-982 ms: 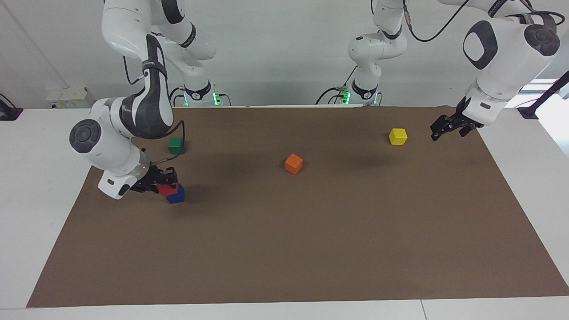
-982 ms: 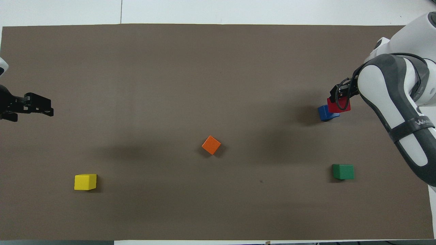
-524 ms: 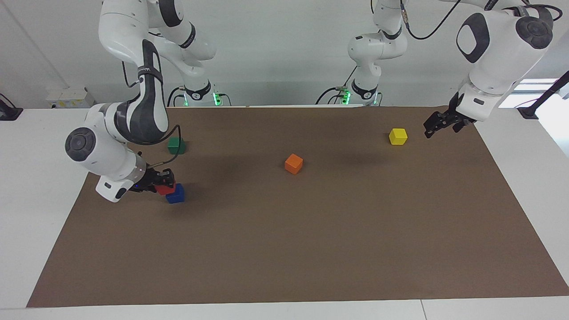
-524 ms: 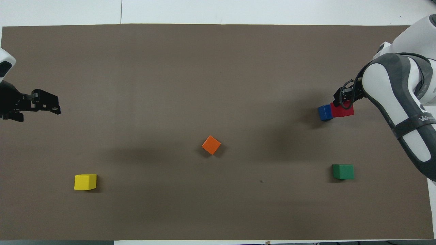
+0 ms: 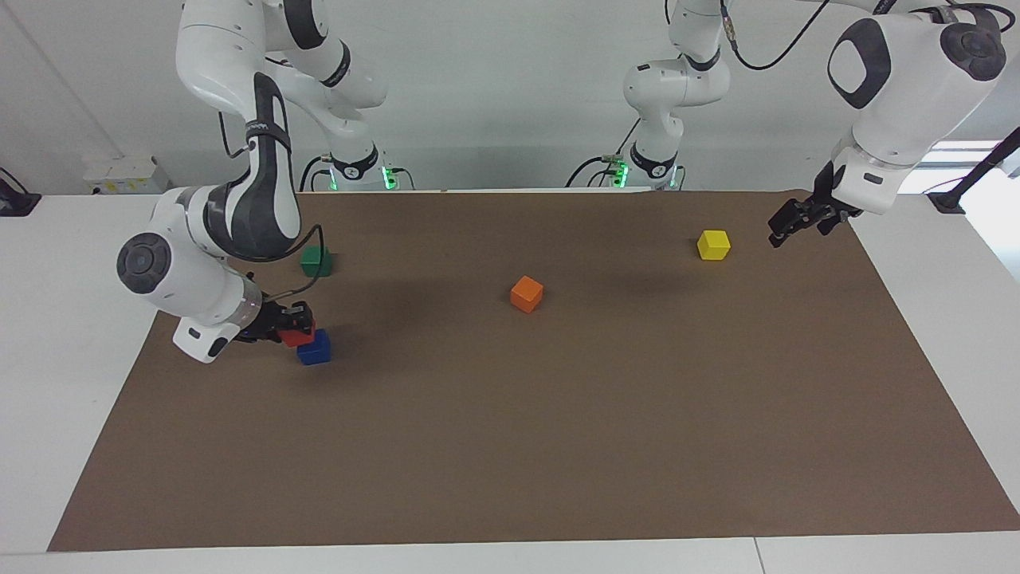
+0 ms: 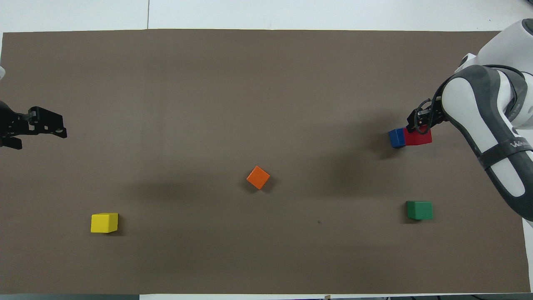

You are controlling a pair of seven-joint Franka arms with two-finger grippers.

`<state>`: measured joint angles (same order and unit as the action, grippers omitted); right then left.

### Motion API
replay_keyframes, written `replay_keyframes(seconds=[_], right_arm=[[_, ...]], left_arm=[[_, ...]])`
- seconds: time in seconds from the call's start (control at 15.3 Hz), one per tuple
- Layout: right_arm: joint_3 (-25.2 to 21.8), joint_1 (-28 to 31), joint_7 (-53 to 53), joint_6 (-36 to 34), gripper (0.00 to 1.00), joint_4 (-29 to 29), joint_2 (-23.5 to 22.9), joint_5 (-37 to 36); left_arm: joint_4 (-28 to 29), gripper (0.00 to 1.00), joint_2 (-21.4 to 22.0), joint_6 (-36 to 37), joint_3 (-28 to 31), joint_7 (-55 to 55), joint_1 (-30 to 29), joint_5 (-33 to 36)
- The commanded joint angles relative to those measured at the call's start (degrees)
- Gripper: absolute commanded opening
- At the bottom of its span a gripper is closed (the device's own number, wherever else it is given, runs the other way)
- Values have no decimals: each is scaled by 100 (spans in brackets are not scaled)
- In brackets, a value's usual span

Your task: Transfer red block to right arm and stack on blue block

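My right gripper (image 5: 293, 324) is shut on the red block (image 5: 297, 338) and holds it low, against the upper edge of the blue block (image 5: 315, 349) on the side toward the right arm's end of the table. In the overhead view the red block (image 6: 418, 137) sits beside the blue block (image 6: 397, 138), overlapping it slightly, with the right gripper (image 6: 420, 121) above it. My left gripper (image 5: 797, 223) is open and empty, hanging over the mat's edge at the left arm's end, beside the yellow block (image 5: 713, 245). It also shows in the overhead view (image 6: 46, 127).
An orange block (image 5: 526, 293) lies mid-mat. A green block (image 5: 316, 261) lies nearer to the robots than the blue block. The brown mat (image 5: 558, 446) covers the white table. The yellow (image 6: 104, 222), orange (image 6: 258, 177) and green (image 6: 419, 210) blocks show from overhead too.
My right gripper has shifted the red block from partly over the blue block toward the right arm's end, so it now overlaps only the edge. My left gripper has risen slightly.
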<state>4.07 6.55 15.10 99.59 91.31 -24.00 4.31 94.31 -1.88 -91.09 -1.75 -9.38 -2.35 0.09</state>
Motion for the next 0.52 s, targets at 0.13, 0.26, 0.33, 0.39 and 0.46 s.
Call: replay_keyframes(seconds=[0.13, 0.26, 0.33, 0.39, 0.46], right_arm=[[59, 13, 99, 51, 0, -149, -175, 26], [59, 4, 73, 104, 0, -140, -175, 35], [59, 13, 72, 104, 0, -148, -193, 35], [59, 22, 72, 122, 0, -149, -202, 27], [59, 13, 72, 139, 0, -157, -210, 26]], left_arm=[[-35, 100, 65, 3, 131, -56, 138, -71], [9, 100, 152, -5, 114, -47, 156, -71], [26, 100, 162, -5, 114, -56, 139, -62], [35, 100, 162, 3, 114, -64, 112, -62], [44, 100, 170, 21, 114, -47, 103, -62]])
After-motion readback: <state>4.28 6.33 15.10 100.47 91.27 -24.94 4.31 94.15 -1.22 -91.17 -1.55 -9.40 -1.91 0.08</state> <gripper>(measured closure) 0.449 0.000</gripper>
